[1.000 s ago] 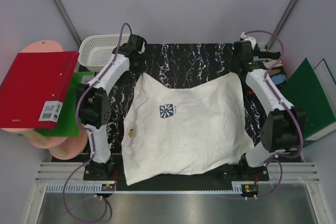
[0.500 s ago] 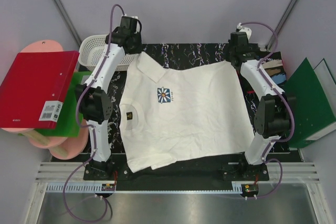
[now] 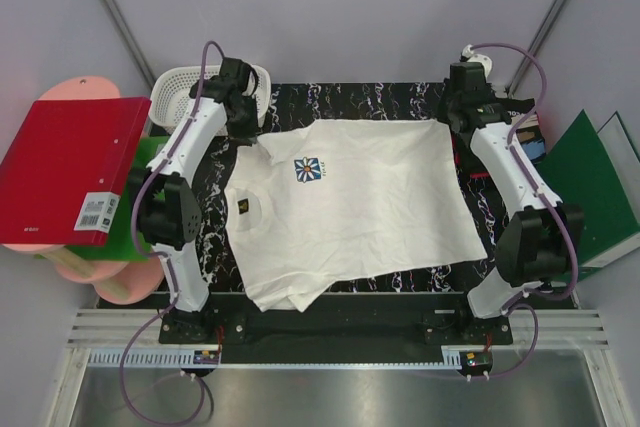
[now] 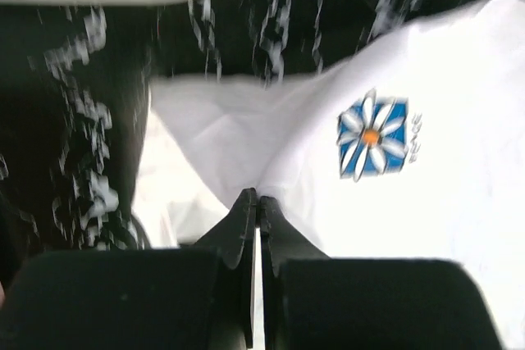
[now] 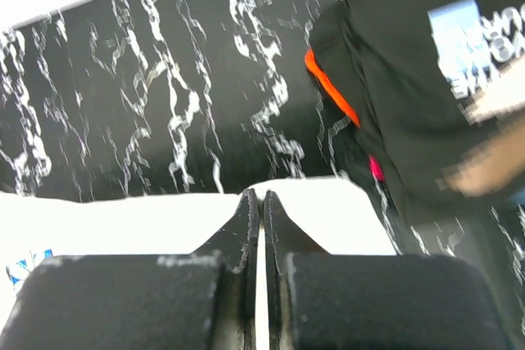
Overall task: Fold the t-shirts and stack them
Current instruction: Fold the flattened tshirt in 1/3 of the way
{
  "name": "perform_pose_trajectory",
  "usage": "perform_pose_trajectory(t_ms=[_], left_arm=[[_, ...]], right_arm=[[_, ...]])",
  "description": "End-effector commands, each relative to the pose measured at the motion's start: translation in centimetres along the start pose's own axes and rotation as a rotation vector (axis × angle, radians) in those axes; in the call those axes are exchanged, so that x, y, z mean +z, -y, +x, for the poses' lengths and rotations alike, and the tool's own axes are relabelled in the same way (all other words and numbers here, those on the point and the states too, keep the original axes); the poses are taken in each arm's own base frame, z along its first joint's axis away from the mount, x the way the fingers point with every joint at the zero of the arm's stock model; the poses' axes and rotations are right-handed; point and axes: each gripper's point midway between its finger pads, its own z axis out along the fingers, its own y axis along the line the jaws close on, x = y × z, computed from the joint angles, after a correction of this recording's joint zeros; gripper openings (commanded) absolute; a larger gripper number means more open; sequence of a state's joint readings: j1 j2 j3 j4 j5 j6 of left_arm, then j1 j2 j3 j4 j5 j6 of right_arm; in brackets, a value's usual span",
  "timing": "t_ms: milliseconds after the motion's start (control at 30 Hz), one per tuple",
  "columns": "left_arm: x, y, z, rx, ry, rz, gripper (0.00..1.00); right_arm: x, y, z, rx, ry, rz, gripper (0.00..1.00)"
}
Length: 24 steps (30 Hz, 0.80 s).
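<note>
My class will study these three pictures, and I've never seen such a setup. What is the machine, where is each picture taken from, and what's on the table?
Two robot arms are bolted at the near edge of a black marbled table. One picture looks down from above; the other two come from a camera on each arm's wrist, showing its own two fingers. A white t-shirt with a blue flower print lies spread out. The left gripper and the right gripper each pinch a far corner of it, jaws closed. Near the right one lies a black t-shirt over orange cloth. A white basket sits far left.
</note>
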State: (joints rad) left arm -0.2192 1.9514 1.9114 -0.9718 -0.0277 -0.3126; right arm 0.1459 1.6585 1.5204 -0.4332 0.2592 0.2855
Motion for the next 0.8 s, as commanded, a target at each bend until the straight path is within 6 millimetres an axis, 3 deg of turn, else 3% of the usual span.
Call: perform_pose_trajectory(t_ms=[0,133,400,500,767], left_arm=[[-5.4,0.3,2.6,-0.054,-0.011,0.068,0.0],[-7.2,-1.2,4.8,-0.079,-0.038,0.026,0.0],[-8.7,-3.6,6.3,-0.176,-0.079,-0.003,0.0],[-8.8,-3.4,7.2,-0.17,-0.11,0.015,0.0],[-7.1,-5.0,13.1,-0.17,-0.281,-0.042,0.0]], right_arm=[[-4.5,1.7,0.7,0.0,-0.038,0.025,0.0],[-5.8,2.9,3.1,-0.005,-0.126,0.062,0.0],[-6.6,5.6,9.1,-0.008,-0.321,0.178,0.0],[-6.2,6.9,11.5,-0.03,-0.395,0.244,0.0],[-3.2,8.8,15.8,-0.091,-0.531,0.379,0.0]])
